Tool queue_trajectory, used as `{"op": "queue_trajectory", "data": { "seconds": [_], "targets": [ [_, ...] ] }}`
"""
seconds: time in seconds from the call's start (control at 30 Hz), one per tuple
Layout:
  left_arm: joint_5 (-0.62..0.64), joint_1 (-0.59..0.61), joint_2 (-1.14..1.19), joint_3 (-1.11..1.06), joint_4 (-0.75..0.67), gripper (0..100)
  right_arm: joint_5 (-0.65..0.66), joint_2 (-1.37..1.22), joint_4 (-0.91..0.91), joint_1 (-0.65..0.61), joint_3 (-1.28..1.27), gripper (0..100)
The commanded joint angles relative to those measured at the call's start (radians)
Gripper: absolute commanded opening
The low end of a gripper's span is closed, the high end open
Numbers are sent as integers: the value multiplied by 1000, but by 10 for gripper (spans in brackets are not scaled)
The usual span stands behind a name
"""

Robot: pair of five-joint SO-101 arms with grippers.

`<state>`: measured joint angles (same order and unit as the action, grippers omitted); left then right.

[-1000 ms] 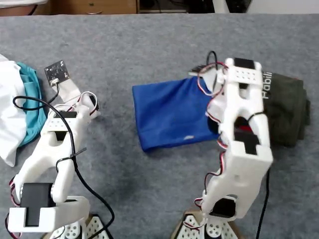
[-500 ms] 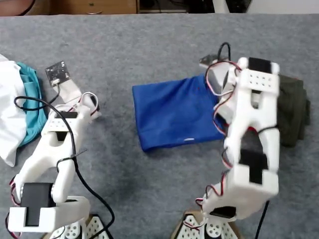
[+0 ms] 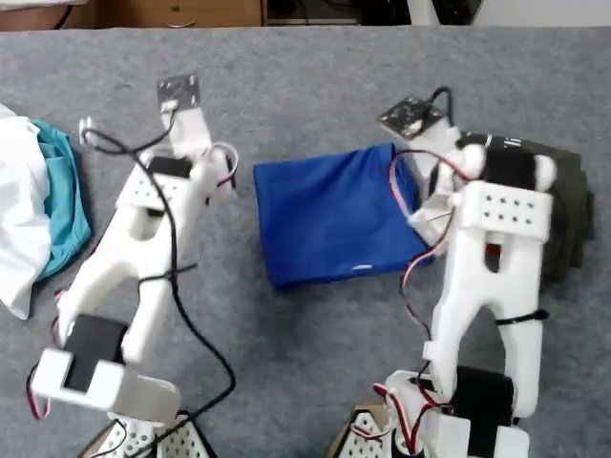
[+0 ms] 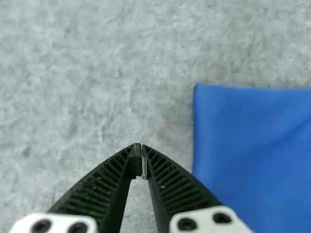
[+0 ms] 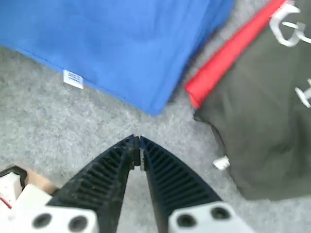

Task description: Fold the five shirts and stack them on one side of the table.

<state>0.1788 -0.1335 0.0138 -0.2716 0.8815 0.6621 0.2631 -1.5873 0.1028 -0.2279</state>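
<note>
High view. Compared with the earlier frames, the left arm (image 3: 143, 248) is stretched forward and has swung away from the teal shirt (image 3: 62, 200) and white shirt (image 3: 19, 229) towards the blue shirt (image 3: 325, 224). The right arm (image 3: 492, 248) has risen near the blue shirt's edge and now stands over the boundary between it and the dark shirt (image 3: 563, 205). The blue shirt itself lies where it lay before on the grey table (image 3: 286, 86). A small white label (image 3: 361, 268) sits near its hem, and white lettering on the dark shirt is partly covered by the arm.

Left wrist view. The left gripper (image 4: 137, 155) is closed, its tips meeting with nothing between them, above bare table. A corner of the blue shirt (image 4: 252, 155) lies just beside and slightly ahead of the tips, not touching them.

Right wrist view. The right gripper (image 5: 136, 148) is likewise closed and empty, over bare table. Ahead of its tips lies the folded edge of the blue shirt (image 5: 121, 43), bearing the white label (image 5: 73, 78), whose print is too small to make out. Ahead and to one side, a red shirt (image 5: 228, 58) shows as a strip under the dark shirt (image 5: 262, 121), which carries white lettering.
</note>
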Motion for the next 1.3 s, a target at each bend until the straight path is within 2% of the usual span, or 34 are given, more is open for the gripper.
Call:
{"op": "queue_trajectory", "data": {
  "seconds": [0.0,0.3,0.7,0.87,1.03,1.27],
  "targets": [
    [-9,-40,88,206,80,19,-51,42,97,-71,-64,2],
    [-9,-104,354,437,95,19,-138,13,327,-88,-217,2],
    [-9,-66,684,672,98,19,-153,-332,520,-36,-291,2],
    [-9,-71,684,681,98,19,-147,-386,523,-21,-291,2],
    [-11,-55,679,683,104,19,-152,-320,476,-25,-252,2],
    [-66,-52,561,867,344,19,-153,-79,325,-21,-156,2]
  ]
}}
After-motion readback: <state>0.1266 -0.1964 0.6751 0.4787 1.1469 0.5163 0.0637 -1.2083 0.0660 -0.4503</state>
